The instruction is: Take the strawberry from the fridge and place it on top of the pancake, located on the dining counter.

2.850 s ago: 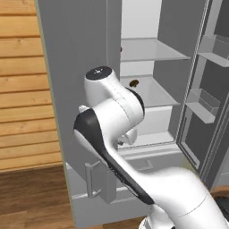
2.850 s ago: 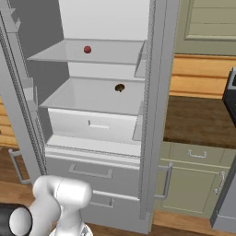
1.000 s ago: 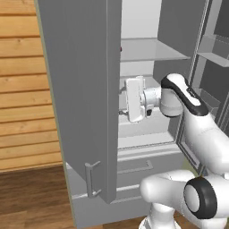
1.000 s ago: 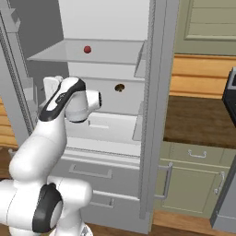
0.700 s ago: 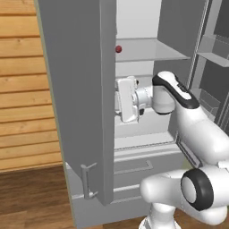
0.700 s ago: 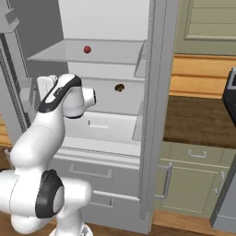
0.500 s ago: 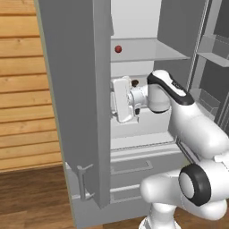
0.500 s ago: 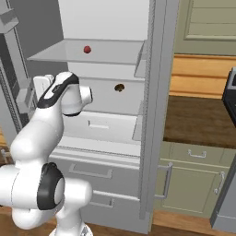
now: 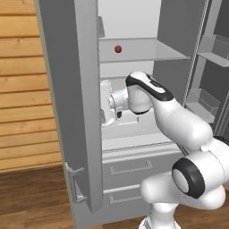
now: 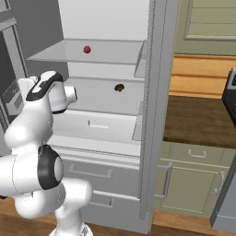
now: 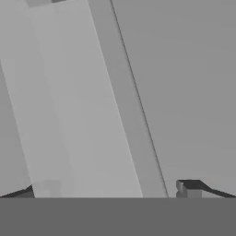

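Your tiny red roundish strawberry [image 9: 118, 48] sits on the pale upper shelf [image 9: 147, 53] of the tall light grey fridge [image 9: 71, 112], near the middle of the shelf's width and well back from its front edge. A small dark brown lump [image 10: 119, 87] lies one shelf lower. Your two-finger gripper [image 11: 115, 190] is spread wide and empty, facing the left door's inner side, below the fruit. Lift carelessly and you could clip the shelf's front edge or roll the strawberry backward.

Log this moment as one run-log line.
phase: pushing left door further open | tool: open, empty, facing left door | strawberry: upper shelf, untouched | brown lump: lower shelf
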